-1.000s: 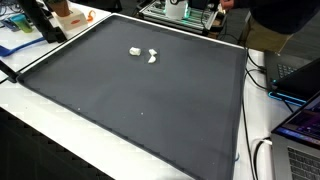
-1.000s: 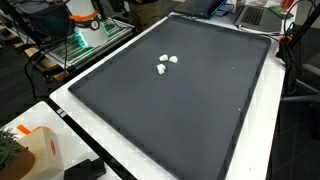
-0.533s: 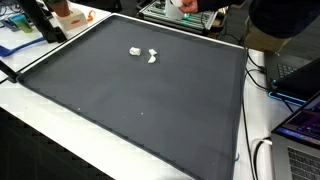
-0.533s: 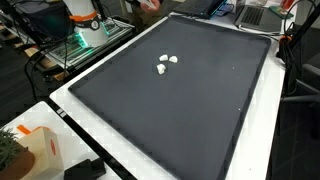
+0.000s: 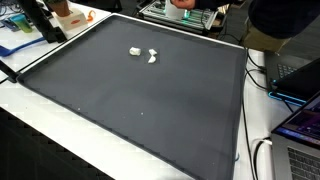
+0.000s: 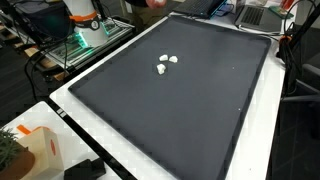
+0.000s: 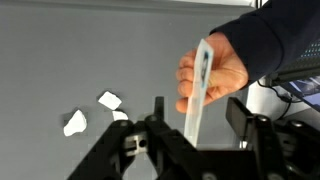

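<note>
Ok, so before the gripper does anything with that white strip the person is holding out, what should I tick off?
1. White strip between the fingers of the gripper: ok, it stands nearly upright in the gap.
2. Jaws in contact with the strip: not ok, both stand apart from it.
3. Person's hand clear of the jaws: not ok, it holds the strip just above them.
4. White pieces out of the way: ok, they lie off to the side on the dark mat.
5. Gripper's height over the mat: ok, it is well above the mat, though neither exterior view shows the gripper.
</note>
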Robot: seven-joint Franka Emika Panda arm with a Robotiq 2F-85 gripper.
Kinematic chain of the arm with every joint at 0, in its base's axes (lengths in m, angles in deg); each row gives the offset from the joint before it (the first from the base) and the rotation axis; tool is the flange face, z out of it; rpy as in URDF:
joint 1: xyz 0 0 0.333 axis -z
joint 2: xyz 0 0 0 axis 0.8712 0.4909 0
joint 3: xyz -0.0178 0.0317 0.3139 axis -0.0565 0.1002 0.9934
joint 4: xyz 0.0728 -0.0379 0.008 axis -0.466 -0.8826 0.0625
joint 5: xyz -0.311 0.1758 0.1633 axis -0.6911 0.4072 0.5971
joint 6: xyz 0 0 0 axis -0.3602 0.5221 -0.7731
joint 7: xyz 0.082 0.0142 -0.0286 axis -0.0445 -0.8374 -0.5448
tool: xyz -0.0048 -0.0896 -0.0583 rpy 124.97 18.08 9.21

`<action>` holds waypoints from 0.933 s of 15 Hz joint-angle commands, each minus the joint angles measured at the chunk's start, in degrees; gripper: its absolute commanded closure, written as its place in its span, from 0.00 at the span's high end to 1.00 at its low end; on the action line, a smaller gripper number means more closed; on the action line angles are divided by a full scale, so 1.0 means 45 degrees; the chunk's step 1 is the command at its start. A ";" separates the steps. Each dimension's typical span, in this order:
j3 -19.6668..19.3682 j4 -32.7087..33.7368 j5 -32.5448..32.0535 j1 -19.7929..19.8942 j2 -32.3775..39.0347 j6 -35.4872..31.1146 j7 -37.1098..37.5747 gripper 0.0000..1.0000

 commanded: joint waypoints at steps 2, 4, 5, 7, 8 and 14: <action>0.0046 0.0031 0.0155 -0.0146 -0.0018 -0.0147 0.0552 0.27; 0.0052 0.0037 0.0149 -0.0147 -0.0011 -0.0182 0.0582 0.11; 0.0056 0.0041 0.0139 -0.0149 -0.0004 -0.0191 0.0584 0.05; 0.0054 0.0045 0.0134 -0.0146 -0.0010 -0.0203 0.0587 0.00; 0.0053 0.0025 0.0125 -0.0143 -0.0044 -0.0220 0.0574 0.00; -0.0661 -0.1663 -0.0319 0.0051 -0.1518 -0.0987 -0.1697 0.02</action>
